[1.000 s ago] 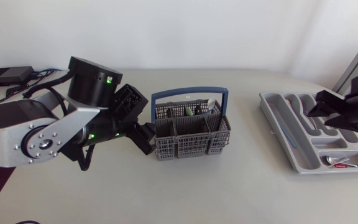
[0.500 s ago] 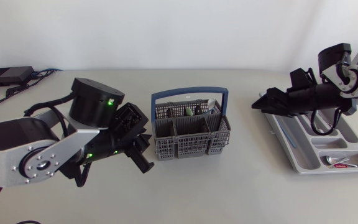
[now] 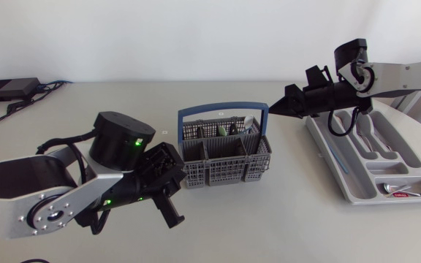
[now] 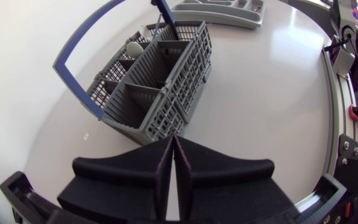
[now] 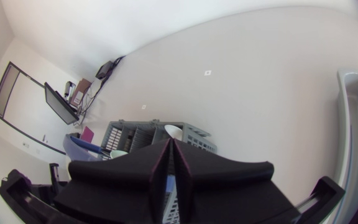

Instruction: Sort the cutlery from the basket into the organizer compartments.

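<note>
The grey cutlery basket (image 3: 218,172) with a blue handle (image 3: 225,107) stands mid-table and holds a spoon (image 3: 248,123) and other pieces. The grey organizer (image 3: 357,199) lies at the right with spoons (image 3: 368,133) in its compartments. My left gripper (image 3: 173,218) is shut and empty, above the table in front of and left of the basket (image 4: 173,93). My right gripper (image 3: 275,107) is shut and empty, raised between organizer and basket, pointing at the basket's right end. Its wrist view shows the basket (image 5: 135,134) and a spoon (image 5: 174,130) just past the fingertips.
A black box (image 3: 7,88) with cables lies at the far left corner. In the organizer's front compartment rests a small spoon (image 3: 396,189), and a blue-handled piece (image 3: 339,158) lies in its left slot. The organizer's rim (image 5: 353,124) is beside my right gripper.
Both grippers have shut. My left arm drew back from the basket's left side toward the front. My right arm swung from over the organizer leftward toward the basket.
</note>
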Controlling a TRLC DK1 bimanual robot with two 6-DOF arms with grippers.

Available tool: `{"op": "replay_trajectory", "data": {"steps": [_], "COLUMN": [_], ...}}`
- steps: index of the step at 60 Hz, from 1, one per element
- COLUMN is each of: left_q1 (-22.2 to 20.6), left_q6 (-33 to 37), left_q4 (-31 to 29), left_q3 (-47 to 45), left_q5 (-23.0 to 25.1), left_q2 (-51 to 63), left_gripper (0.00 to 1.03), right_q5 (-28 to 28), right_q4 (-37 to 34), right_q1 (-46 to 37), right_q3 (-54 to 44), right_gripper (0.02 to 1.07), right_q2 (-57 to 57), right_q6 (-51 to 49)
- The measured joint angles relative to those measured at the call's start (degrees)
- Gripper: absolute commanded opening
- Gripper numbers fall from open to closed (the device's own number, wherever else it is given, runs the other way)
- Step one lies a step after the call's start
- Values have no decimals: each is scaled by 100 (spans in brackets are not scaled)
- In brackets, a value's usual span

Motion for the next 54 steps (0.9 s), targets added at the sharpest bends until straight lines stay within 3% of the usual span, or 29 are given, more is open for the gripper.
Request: {"op": "replay_trajectory", "data": {"steps": [17, 28, 54], "left_q1": [13, 330, 1156], "left_q6": [125, 144, 278], "left_q4": [273, 872, 1648], "left_q3": [-26, -24, 450], "left_q5": [155, 173, 192], "left_q2": [446, 1014, 2055], "left_gripper": [4, 4, 4], "right_q5": [-485, -599, -608], "right_q4": [-278, -1099, -1628], "right_q1": [302, 328, 378], "right_q3": [761, 754, -857], "right_gripper": [7, 7, 7], "right_q2": [461, 466, -1196], "right_q6": [188, -151, -748]}}
